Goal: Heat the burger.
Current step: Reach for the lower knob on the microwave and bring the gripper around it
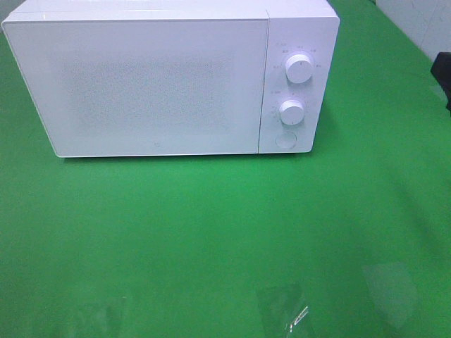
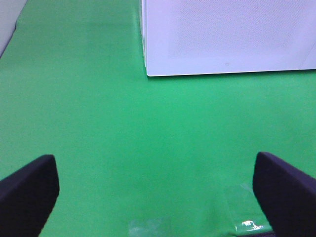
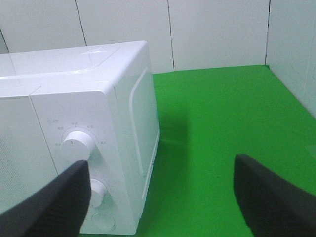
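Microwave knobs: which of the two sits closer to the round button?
The lower knob, directly above the round button. The upper knob sits higher on the control panel and looks slightly larger.

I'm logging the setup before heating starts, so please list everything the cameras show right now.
microwave: one, white, door shut, at the back of the table.
knobs: two, white, one above the other on the microwave's right panel.
round button: one, white, below the knobs.
table cover: one, green, under the microwave.
clear tape patches: a few, transparent, near the front edge.
wall panels: several, white, behind the table.
dark object: one, black, cut off by the high view's right edge; unidentifiable.
burger: none in view.
left end effector: one, black, open, over bare cover.
right end effector: one, black, open, near the microwave's knob end.
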You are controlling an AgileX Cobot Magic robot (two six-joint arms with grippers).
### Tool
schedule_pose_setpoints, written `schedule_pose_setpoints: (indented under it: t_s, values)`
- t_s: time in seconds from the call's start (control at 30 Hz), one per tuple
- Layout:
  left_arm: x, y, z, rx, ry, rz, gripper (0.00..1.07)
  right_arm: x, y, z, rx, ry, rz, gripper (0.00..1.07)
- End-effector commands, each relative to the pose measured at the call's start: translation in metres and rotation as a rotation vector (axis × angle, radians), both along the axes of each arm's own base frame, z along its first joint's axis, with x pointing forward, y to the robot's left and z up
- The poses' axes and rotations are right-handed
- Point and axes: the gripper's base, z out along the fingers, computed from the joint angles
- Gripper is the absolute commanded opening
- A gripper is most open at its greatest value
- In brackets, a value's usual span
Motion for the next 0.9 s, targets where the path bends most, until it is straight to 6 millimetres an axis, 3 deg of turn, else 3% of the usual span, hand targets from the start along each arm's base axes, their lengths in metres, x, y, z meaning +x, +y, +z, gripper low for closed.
schedule_pose_setpoints:
  t_s: [0.03, 0.33, 0.47, 0.9]
  values:
    - [-0.002, 0.000, 0.000, -0.007, -0.023, 0.004, 1.00, 0.012, 0.003, -0.007, -0.039, -0.037, 0.019, 0.76]
    - [-0.002, 0.000, 0.000, -0.007, -0.023, 0.004, 1.00, 0.029, 0.001, -0.024, -0.040, -0.009, -0.022, 0.76]
    - [-0.002, 0.000, 0.000, -0.007, -0.023, 0.004, 1.00, 0.036, 0.018, -0.034, -0.117, -0.036, 0.002, 0.76]
    - [-0.002, 0.000, 0.000, -0.007, -0.023, 0.004, 1.00, 0.042, 0.058, -0.066, -0.127, -0.074, -0.015, 0.76]
